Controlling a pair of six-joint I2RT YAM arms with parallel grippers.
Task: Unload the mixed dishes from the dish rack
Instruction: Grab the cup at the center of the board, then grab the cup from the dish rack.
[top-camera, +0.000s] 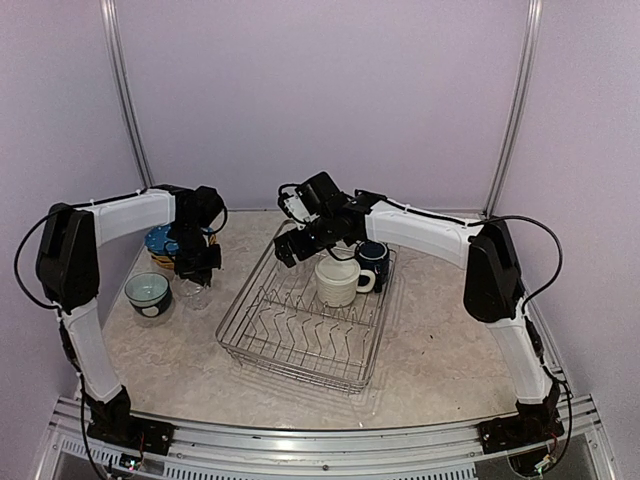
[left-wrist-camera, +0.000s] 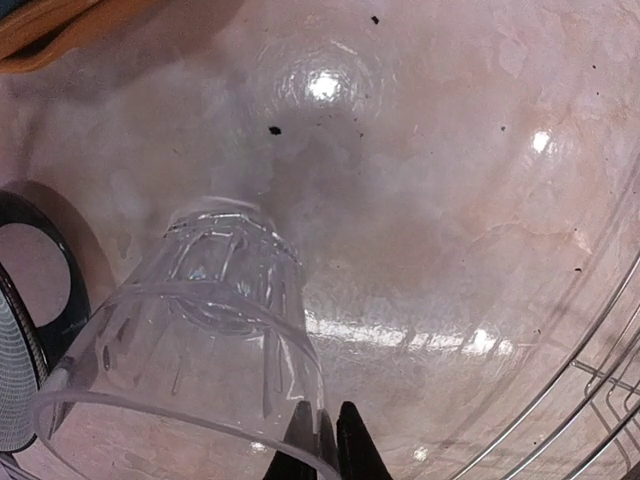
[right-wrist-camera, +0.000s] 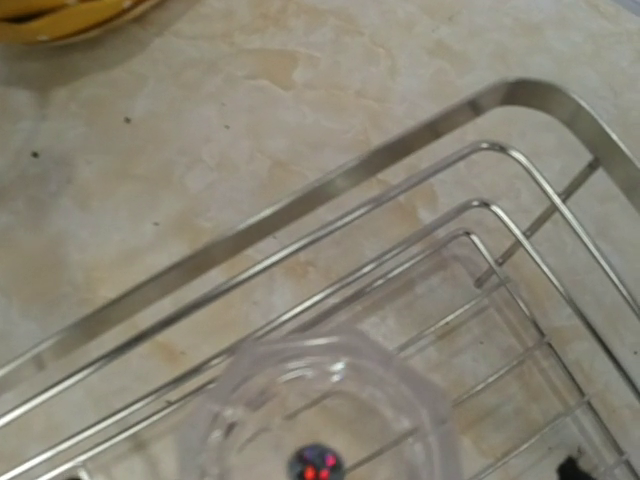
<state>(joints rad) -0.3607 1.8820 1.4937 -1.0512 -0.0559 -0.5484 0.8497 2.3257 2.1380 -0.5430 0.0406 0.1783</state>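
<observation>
Top view: left gripper (top-camera: 197, 268) at centre left, over the worktop (top-camera: 440, 360); right gripper (top-camera: 288, 245), jaws spread, above the dish rack's (top-camera: 300, 345) upper-left corner. Left wrist: fingertips (left-wrist-camera: 355, 450) pinched a tilted clear tumbler's (left-wrist-camera: 200, 320) rim. Right wrist: second tumbler (right-wrist-camera: 320, 410) inside the rack, lower centre.

The left arm (top-camera: 130, 215) and the right arm (top-camera: 430, 232) have white padded sleeves, black blocky joints (top-camera: 68, 255) and a thin black cable (top-camera: 18, 262) looping at each elbow; the left pincer (top-camera: 197, 274) and the right pincer (top-camera: 285, 250) are black too.
</observation>
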